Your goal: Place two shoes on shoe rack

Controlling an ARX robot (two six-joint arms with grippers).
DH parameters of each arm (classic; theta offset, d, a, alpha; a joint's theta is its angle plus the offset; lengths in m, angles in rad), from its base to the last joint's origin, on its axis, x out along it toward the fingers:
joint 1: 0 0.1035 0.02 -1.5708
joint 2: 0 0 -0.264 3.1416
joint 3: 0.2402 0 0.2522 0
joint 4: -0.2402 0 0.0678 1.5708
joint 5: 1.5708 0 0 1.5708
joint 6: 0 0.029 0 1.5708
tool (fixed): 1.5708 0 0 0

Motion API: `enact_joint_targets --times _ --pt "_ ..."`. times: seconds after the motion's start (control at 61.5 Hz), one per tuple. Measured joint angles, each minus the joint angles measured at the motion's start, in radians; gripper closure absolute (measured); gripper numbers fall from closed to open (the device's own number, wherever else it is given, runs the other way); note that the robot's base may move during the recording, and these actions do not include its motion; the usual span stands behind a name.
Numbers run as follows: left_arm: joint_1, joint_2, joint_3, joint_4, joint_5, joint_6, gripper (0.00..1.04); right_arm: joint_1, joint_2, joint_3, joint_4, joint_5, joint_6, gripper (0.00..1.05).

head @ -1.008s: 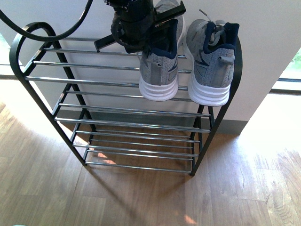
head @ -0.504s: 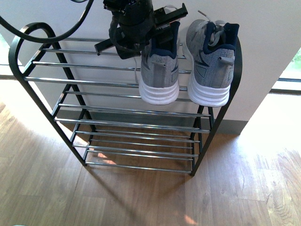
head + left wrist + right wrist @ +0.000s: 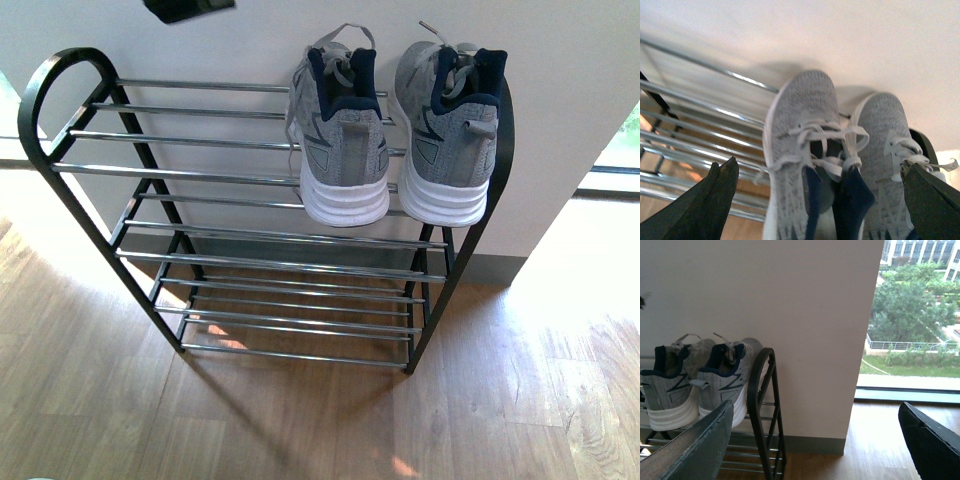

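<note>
Shoes point(image 3: 340, 150) sat side by side on the rack's point(image 3: 180, 177) top bars, straight ahead of the left gripper point(image 3: 818, 162), whose fingers point(image 3: 715, 200) were spread wide, holding and touching nothing. Right gripper point(image 3: 815, 405), equally wide open and empty, stood well apart from them, beyond the rack's end.

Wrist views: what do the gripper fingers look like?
Left fingers: matte black wedges tapering to blunt tips. Right fingers: same wedge shape, dark, one lit face reading grey. No cables or markings visible in either view.
</note>
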Motion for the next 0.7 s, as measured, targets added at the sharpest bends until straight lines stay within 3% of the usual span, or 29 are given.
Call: enact_joint_targets --times 0.033,0.114,0.228,0.553,0.699 --pt "0.010 -0.045 -0.086 0.139 -0.042 0.087 0.20 0.000 0.000 0.000 0.000 0.000 0.000 0.09" --pt "0.053 -0.179 -0.303 0.417 -0.039 0.250 0.32 0.000 0.000 0.000 0.000 0.001 0.000 0.09" --pt "0.125 -0.354 -0.532 0.634 -0.009 0.397 0.50 0.000 0.000 0.000 0.000 0.000 0.000 0.09" --pt "0.238 -0.561 -0.880 0.705 0.118 0.477 1.00 0.000 0.000 0.000 0.000 0.000 0.000 0.09" --pt "0.292 -0.669 -0.975 0.707 0.159 0.481 1.04 0.000 0.000 0.000 0.000 0.000 0.000 0.09"
